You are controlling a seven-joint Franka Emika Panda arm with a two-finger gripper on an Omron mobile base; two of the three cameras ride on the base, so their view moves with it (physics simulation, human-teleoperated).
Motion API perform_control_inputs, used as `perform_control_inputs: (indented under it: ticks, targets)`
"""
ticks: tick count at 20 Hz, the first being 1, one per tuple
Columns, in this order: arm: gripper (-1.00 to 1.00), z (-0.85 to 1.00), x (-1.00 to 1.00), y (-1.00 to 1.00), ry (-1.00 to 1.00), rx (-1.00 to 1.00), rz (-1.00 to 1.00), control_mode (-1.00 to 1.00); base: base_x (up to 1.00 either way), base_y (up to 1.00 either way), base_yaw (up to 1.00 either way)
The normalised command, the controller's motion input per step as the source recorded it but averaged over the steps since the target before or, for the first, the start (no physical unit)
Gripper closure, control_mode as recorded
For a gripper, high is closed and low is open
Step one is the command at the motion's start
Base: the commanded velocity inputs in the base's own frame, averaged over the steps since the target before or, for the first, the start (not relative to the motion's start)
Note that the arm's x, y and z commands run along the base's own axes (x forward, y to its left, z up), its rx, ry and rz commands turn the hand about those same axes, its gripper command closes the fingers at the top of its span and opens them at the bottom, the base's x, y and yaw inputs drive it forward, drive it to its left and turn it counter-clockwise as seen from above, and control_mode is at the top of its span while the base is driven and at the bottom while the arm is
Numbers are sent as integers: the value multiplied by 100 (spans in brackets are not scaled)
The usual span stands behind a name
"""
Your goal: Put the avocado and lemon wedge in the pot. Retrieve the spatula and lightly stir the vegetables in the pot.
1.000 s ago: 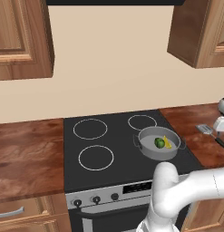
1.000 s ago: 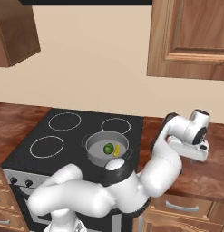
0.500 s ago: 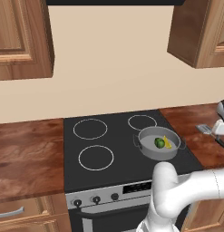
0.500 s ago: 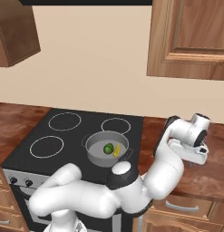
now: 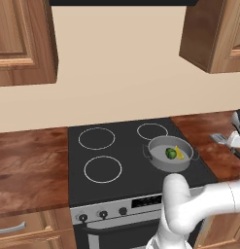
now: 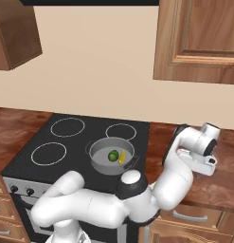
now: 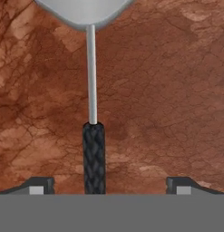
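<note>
The grey pot (image 5: 162,164) stands on the stove's front right burner, and the dark green avocado (image 5: 171,153) and the yellow lemon wedge (image 5: 179,151) lie inside it. From the right base view the pot (image 6: 97,161) holds the avocado (image 6: 112,155) beside the lemon wedge (image 6: 121,157). A spatula lies flat on the brown counter right of the stove, with its grey blade (image 7: 84,11) far from its black handle (image 7: 94,154). My gripper (image 7: 109,186) hangs open just above that handle, one fingertip on each side and nothing gripped. The hand (image 6: 203,152) points down at the counter.
Three bare burner rings mark the black stove top (image 5: 99,168). Wooden cabinets (image 6: 199,38) hang over the counter on both sides. Brown counter (image 5: 24,160) stretches left of the stove, and the arm's white links (image 6: 90,209) cross in front of the oven.
The hand has sunk slightly toward the counter over the spatula. The pot and the vegetables inside it have not moved.
</note>
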Motion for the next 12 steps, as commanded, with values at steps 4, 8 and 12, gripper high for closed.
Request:
perform_control_inputs:
  ticks: [4, 8, 12]
  targets:
    - [-100, -23, 0, 0, 10, 6, 5, -100, 0, 0, 0]
    - [-100, -2, -32, 21, 1, 1, 5, -100, 0, 0, 0]
    - [-100, -4, -36, 11, -9, 0, 10, -100, 0, 0, 0]
